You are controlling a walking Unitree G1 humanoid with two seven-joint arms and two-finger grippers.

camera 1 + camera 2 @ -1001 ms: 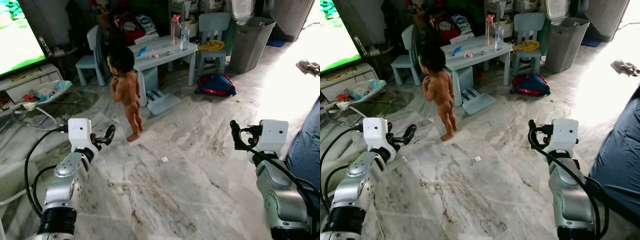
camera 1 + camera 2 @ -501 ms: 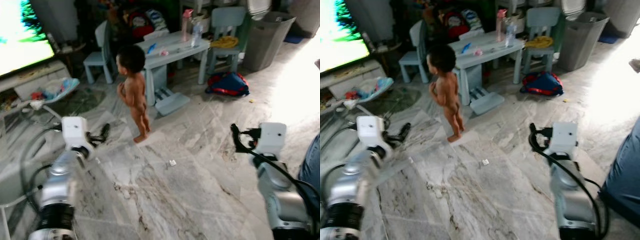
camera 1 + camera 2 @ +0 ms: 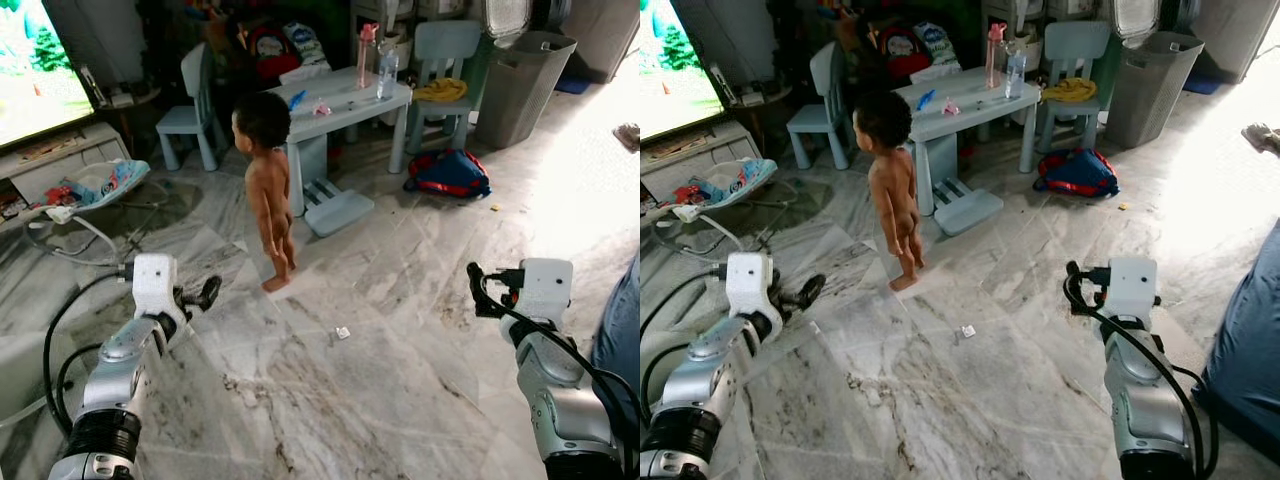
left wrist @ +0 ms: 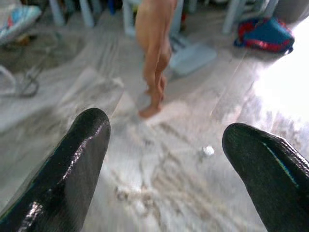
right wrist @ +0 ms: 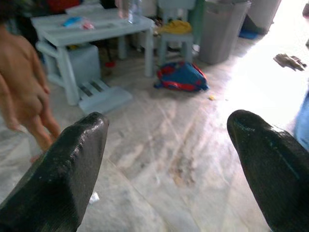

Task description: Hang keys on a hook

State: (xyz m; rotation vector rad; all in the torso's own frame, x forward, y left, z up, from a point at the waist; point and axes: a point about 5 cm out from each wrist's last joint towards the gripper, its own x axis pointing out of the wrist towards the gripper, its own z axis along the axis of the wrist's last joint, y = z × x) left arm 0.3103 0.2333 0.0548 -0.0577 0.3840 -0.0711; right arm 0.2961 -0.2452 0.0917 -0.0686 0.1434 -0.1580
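In the left eye view, you are looking down at a marble floor. Your left gripper is at 8 o'clock and your right gripper is at 4 o'clock. Both are held up over the floor. A small person stands at 11 o'clock, next to a low light worktop with 2 bottles on it. A red and blue bag lies at 2 o'clock, near a grey bin. A little white scrap lies on the floor in the middle.

The right eye view shows the same room. A bright screen is at 10 o'clock.

In the left wrist view, the jaws are wide apart and hold nothing. You see the floor and the person's legs between them.

In the right wrist view, the jaws are wide apart too, with nothing in them. The bag and the worktop are far ahead.

You cannot see keys or a hook in these pictures. So you cannot tell how far the job is. Maybe the keys are yet to be found, or maybe they hang somewhere out of sight.
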